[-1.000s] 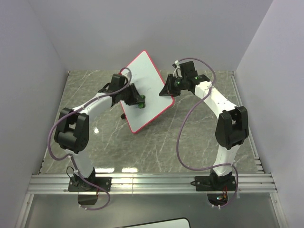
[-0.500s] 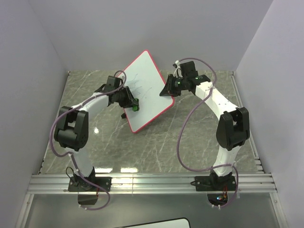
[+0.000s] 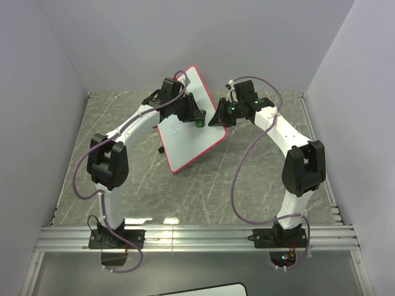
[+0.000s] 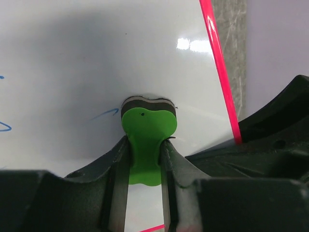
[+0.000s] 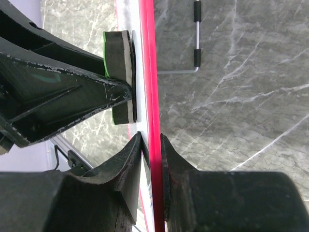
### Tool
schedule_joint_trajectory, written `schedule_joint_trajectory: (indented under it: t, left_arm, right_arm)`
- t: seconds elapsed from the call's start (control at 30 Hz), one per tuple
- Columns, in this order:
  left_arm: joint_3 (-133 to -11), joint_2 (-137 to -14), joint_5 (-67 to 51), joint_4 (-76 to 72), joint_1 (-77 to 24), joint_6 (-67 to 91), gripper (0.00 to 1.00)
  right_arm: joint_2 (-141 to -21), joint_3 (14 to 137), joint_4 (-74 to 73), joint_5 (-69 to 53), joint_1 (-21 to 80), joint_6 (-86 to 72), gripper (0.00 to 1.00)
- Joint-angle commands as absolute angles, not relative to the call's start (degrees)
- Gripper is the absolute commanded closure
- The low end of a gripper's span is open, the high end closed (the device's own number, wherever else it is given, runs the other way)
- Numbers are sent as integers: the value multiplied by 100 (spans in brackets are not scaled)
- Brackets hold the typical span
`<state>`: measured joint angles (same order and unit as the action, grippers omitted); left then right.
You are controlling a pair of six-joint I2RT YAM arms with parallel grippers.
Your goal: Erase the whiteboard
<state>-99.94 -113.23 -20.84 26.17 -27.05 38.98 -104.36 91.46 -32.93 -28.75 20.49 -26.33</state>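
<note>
My left gripper (image 4: 145, 145) clamps a green eraser (image 4: 147, 123) against the tilted, red-framed whiteboard (image 4: 72, 58), faintly blue-marked; my right gripper (image 5: 150, 142) pinches its edge.

From above, the left hand (image 3: 195, 116) covers the upper middle of the whiteboard (image 3: 185, 148), and only a green speck of the eraser (image 3: 199, 123) shows; the blue marks (image 3: 174, 128) are too small to read. The right hand (image 3: 216, 119) hides the board's right edge where it clamps. In the left wrist view the board runs off the top and left, cutting two blue marks, and the fingers (image 4: 116, 183) hide the eraser's lower sides. The right wrist view sees the board edge-on, its face a narrow strip, with the wire stand (image 5: 197, 55) cut at the top
</note>
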Motion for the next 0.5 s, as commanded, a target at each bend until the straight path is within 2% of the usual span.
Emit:
schedule_joint_trajectory:
  t: [0.0,0.2,0.3,0.47]
  left_arm:
    - [-9197,-11549,-2233,2646,-2708,3955,100]
    - [-7492,-11356,-2329,2005,-1751,3902,100]
    - [-7016,-11268,-2224,1872,-1513,3780,100]
    - [-6978,-11311,-2329,1819,-1555,3762,99]
  right_arm:
    - [-10134,9035,-3788,-2988,2408,-2391,100]
    - [-10011,8877,-3744,-2953,2408,-2417,100]
    - [-9941,8798,-3718,-2918,2408,-2417,100]
    - [-9923,8693,-3621,-2927,2400,-2478,100]
